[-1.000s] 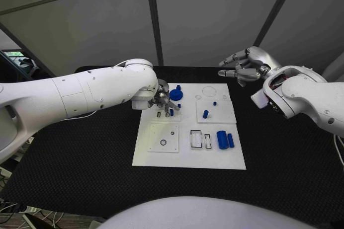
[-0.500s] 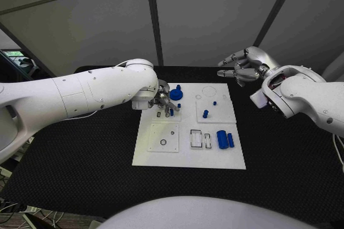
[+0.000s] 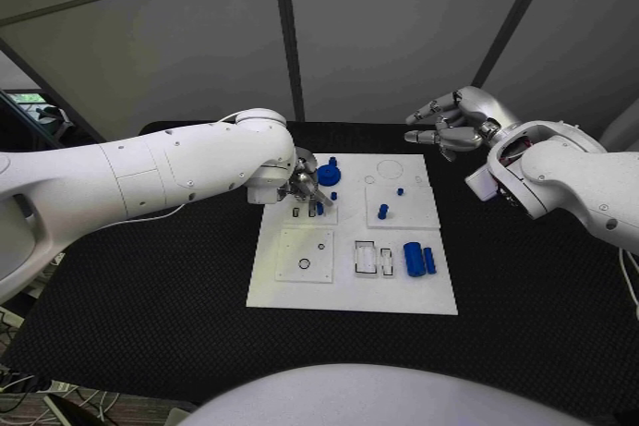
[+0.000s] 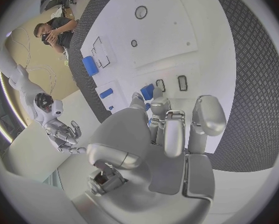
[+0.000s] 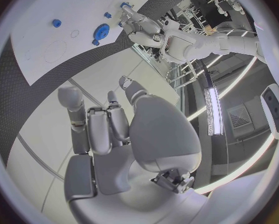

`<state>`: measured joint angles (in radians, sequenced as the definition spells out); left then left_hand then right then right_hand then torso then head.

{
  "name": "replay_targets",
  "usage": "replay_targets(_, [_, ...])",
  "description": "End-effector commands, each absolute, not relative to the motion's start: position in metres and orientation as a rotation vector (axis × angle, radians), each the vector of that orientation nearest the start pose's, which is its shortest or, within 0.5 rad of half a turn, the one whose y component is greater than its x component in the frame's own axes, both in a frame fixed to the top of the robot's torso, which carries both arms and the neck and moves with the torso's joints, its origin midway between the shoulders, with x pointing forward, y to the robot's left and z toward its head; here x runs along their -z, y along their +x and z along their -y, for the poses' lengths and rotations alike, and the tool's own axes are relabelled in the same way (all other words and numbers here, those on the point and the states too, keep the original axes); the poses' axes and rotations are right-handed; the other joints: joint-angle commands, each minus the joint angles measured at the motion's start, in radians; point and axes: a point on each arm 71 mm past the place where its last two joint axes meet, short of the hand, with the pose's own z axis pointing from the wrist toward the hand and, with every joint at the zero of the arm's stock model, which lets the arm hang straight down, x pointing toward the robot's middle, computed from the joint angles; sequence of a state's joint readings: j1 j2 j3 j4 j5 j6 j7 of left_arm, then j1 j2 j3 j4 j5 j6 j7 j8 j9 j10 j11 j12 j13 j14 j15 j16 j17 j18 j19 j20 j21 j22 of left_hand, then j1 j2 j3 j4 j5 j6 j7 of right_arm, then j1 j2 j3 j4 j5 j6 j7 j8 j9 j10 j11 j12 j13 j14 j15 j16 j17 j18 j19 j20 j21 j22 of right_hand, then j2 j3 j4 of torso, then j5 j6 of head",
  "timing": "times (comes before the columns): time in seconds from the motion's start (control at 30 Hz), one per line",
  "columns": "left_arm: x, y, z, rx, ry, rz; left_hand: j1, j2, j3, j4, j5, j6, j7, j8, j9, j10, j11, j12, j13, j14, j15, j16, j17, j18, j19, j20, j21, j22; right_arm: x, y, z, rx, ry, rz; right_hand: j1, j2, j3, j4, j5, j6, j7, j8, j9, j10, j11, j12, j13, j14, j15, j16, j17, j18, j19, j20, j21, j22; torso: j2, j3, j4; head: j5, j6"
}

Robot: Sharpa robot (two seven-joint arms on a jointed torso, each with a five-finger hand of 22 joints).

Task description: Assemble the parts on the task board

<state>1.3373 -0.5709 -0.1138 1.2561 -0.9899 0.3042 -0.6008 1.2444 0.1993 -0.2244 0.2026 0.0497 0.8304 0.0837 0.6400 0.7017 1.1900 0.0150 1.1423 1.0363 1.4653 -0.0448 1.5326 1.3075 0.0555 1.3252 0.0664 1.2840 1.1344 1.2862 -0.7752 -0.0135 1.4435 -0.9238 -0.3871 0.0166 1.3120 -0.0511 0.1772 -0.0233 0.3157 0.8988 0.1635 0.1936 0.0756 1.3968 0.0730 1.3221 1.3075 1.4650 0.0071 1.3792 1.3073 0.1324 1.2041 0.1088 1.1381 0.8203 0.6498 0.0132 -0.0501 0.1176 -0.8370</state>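
Where the black table [image 3: 147, 287] spreads widest, the white task board [image 3: 349, 292] lies at its middle and serves as the landmark for all entries below.

Left arm [image 3: 147, 181]: white, reaching over the board's far left corner.

Right arm [image 3: 579, 181]: white, raised off the board's far right side, well apart from it.

Right hand [image 3: 452, 121]: silver, held in the air beyond the board's far right corner, fingers curled inward on nothing, touching no part.

Left hand [image 3: 304, 181]: silver, low over the board's far left area, fingers [image 4: 166, 134] gathered downward around a small blue part [image 4: 148, 91]; whether they actually pinch it cannot be told, as the fingertips hide the contact.

Blue disc part [image 3: 328, 176]: round, on the board's far left area, just beside the left hand.

Blue cylinder pair [image 3: 418, 259]: two upright-lying cylinders side by side on the board's right side, in its near row.

Rectangular outlines [image 3: 371, 259]: two dark-edged slots on the board, just left of the cylinder pair.

Raised white square plate [image 3: 305, 257]: on the board's near left area, bearing two small dark holes.

Small blue pegs [image 3: 382, 211]: on the board's far right square, apart from one another.

Faint circle outline [image 3: 388, 170]: on the board's far edge, right of the disc.
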Motion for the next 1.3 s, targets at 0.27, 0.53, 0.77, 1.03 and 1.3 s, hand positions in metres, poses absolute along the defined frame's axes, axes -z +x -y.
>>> replay_targets(0.27, [0.203, 0.528, -0.158, 0.317, -0.113, -2.425, 0.028, -0.005, 0.04, -0.021, -0.001, -0.009, -0.004, -0.004, 0.006, -0.006, -0.003, -0.005, -0.001, 0.077, 0.0, -0.007, 0.207, 0.037, -0.005, -0.001, -0.002, 0.005, 0.134, 0.522, 0.196, -0.933, 0.261, -1.58, -0.003, -0.004, 0.001, 0.008, 0.004, -0.008, 0.002, 0.004, -0.001, -0.007, 0.003, -0.004, 0.024, 0.023, -0.006, -0.003, 0.071, 0.009, -0.007, -0.002, -0.002, -0.001, 0.0, 0.0003, -0.0005, 0.002, -0.004])
replay_targets(0.53, [0.203, 0.528, -0.159, 0.32, -0.116, -2.422, 0.038, -0.005, 0.058, -0.03, -0.001, -0.01, -0.005, -0.006, 0.008, -0.007, -0.004, -0.006, -0.002, 0.076, -0.001, -0.007, 0.207, 0.037, -0.005, -0.002, -0.003, 0.006, 0.134, 0.524, 0.196, -0.916, 0.239, -1.572, -0.003, -0.004, 0.001, 0.008, 0.005, -0.009, 0.002, 0.005, -0.001, -0.007, 0.003, -0.003, 0.024, 0.023, -0.005, -0.003, 0.072, 0.008, -0.007, -0.002, -0.003, -0.001, 0.0, 0.0003, -0.0008, 0.003, -0.004])
replay_targets(0.77, [0.203, 0.527, -0.161, 0.332, -0.123, -2.424, 0.09, 0.02, 0.124, -0.067, 0.0, -0.018, -0.013, -0.016, 0.009, -0.015, -0.012, -0.016, -0.009, 0.075, -0.006, -0.01, 0.205, 0.038, -0.009, -0.005, -0.006, 0.005, 0.134, 0.526, 0.198, -0.905, 0.232, -1.569, -0.003, -0.004, 0.001, 0.008, 0.005, -0.009, 0.002, 0.005, -0.001, -0.007, 0.003, -0.003, 0.024, 0.023, -0.005, -0.003, 0.072, 0.008, -0.007, -0.002, -0.003, -0.001, 0.0, -0.0003, -0.0009, 0.004, -0.007])
replay_targets(1.03, [0.203, 0.525, -0.163, 0.377, -0.171, -2.438, 0.161, 0.004, 0.311, -0.158, 0.001, -0.034, -0.011, -0.04, 0.006, -0.029, -0.011, -0.042, -0.021, 0.076, -0.011, -0.009, 0.206, 0.037, -0.009, -0.013, -0.005, 0.013, 0.135, 0.527, 0.198, -0.896, 0.229, -1.57, -0.003, -0.004, 0.001, 0.008, 0.005, -0.008, 0.001, 0.005, -0.001, -0.007, 0.003, -0.003, 0.024, 0.023, -0.005, -0.003, 0.071, 0.009, -0.007, -0.002, -0.003, -0.001, -0.001, 0.0004, 0.0001, 0.006, -0.009])
replay_targets(1.3, [0.201, 0.521, -0.169, 0.436, -0.266, -2.413, -0.042, -0.183, 0.808, -0.208, 0.002, -0.026, -0.006, -0.017, 0.05, 0.002, -0.008, -0.033, -0.014, 0.082, -0.008, 0.0, 0.218, 0.033, 0.001, -0.005, 0.006, 0.044, 0.135, 0.529, 0.2, -0.888, 0.231, -1.571, -0.003, -0.004, 0.001, 0.008, 0.005, -0.008, 0.001, 0.005, -0.001, -0.007, 0.003, -0.003, 0.024, 0.023, -0.005, -0.003, 0.071, 0.009, -0.007, -0.002, -0.003, -0.001, -0.001, 0.0008, 0.0011, 0.008, -0.011])
